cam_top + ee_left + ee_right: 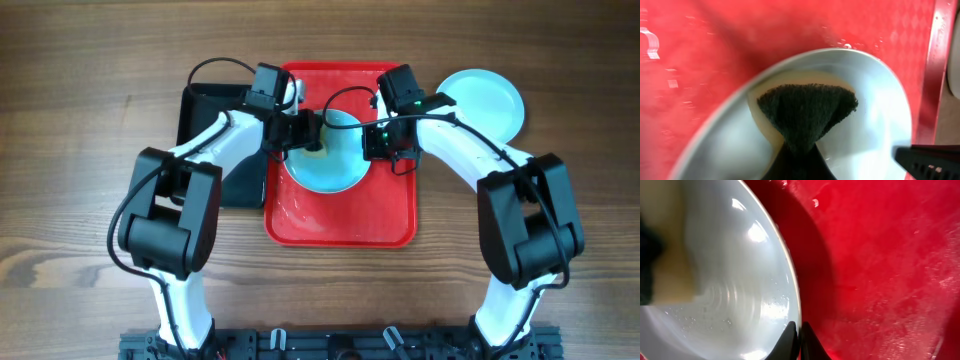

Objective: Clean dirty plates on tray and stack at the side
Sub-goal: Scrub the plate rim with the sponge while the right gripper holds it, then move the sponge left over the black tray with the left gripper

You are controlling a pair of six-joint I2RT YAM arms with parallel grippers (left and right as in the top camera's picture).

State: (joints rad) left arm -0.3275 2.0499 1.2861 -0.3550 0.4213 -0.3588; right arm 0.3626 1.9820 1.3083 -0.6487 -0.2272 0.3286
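A light aqua plate [325, 165] lies in the red tray [340, 222]. My left gripper [318, 135] is shut on a sponge [807, 112] with a dark green scrub face and a yellow body, and the sponge rests on the plate's [875, 115] inner surface. My right gripper [385, 140] is shut on that plate's right rim; in the right wrist view its fingertips [796, 340] pinch the edge of the wet plate [730, 280] over the tray [880, 270]. A second aqua plate [483, 100] sits on the table to the right of the tray.
A black tray [200, 110] lies left of the red tray, mostly under my left arm. The tray floor [715, 50] looks wet and shiny. Bare wooden table surrounds everything.
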